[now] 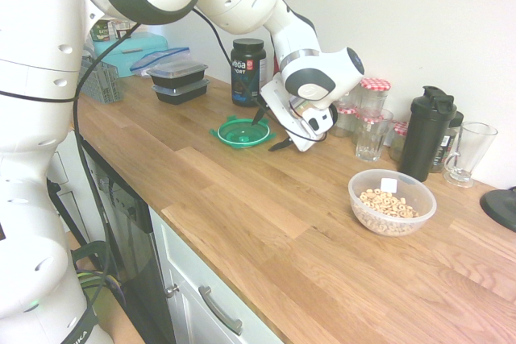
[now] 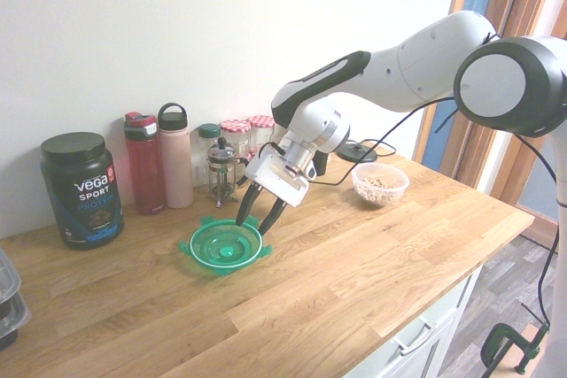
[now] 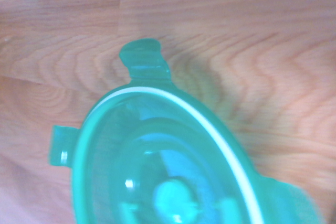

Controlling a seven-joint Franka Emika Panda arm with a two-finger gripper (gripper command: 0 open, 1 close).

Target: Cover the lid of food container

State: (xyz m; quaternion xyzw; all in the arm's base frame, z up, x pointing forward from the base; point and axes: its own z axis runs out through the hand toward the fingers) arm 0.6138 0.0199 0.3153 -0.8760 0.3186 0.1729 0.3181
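Gripper open, fingers straddling the near rim of the lid (image 2: 225, 246), which lies flat on the worktop (image 2: 337, 281) directly below.

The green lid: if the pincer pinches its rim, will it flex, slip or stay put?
The green lid looks like thin translucent plastic, so it is probably light and may flex under a rim pinch. Its glossy surface could slip between the fingers. Lying flat on the wooden counter, it seems unlikely to roll, though a nudge from the open pincer might slide it.
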